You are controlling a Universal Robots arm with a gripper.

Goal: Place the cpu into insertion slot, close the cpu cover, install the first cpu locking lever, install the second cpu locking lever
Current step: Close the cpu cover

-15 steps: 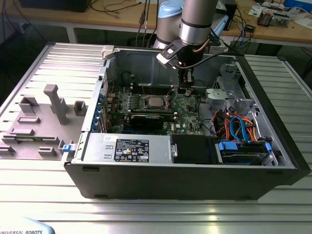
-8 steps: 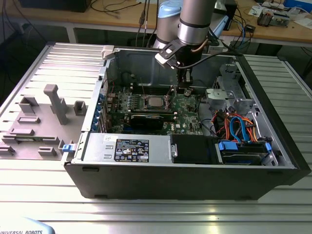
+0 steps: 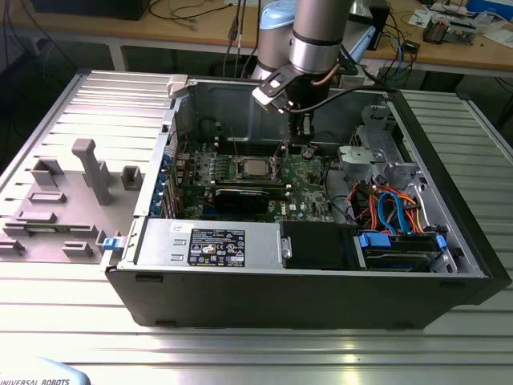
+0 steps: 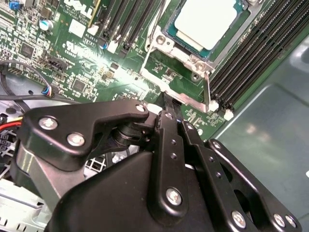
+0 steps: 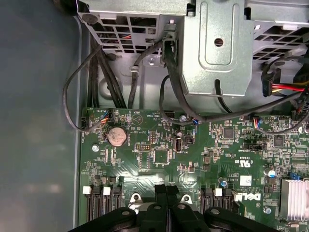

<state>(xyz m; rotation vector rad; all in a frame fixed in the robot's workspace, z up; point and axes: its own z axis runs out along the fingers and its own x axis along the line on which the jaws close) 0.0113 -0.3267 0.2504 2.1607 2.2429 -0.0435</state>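
Because the claw (image 4: 169, 104) is drawn narrow, its two fingers lying together with nothing seen between them, and is poised just beside the corner of the socket (image 4: 157, 48), the chief hazard is judged to be a slip. The thin lever (image 4: 207, 89) standing by that corner offers little surface, and if it were met off line the tips could be driven onto the green board (image 5: 145, 179) or against the memory slots (image 4: 251, 53) close by. The chip (image 4: 205, 21) is seen lying flat in the socket, and the cover (image 4: 190, 55) appears to be raised beside it, though whether it is fully seated, or whether either lever is latched, cannot be told. Were force put on a lever with the cover askew, the chip could be pinched or the contacts beneath it bent. A snag is also thought possible, since black cables (image 5: 104, 77) are looped near the board's edge. As for what holds what, the socket holds the chip alone. In the exterior view the open case (image 3: 280, 301) is laid on the ribbed worktop (image 3: 240, 353) and holds the board, a black graphics card (image 3: 240, 200), a labelled power supply (image 3: 208, 241), a black drive box (image 3: 317, 245) and a bundle of orange and blue cables (image 3: 385, 212), with the claw reaching down among them. Well apart, on the exterior view's left, grey blocks (image 3: 92, 168) are stood on the worktop.
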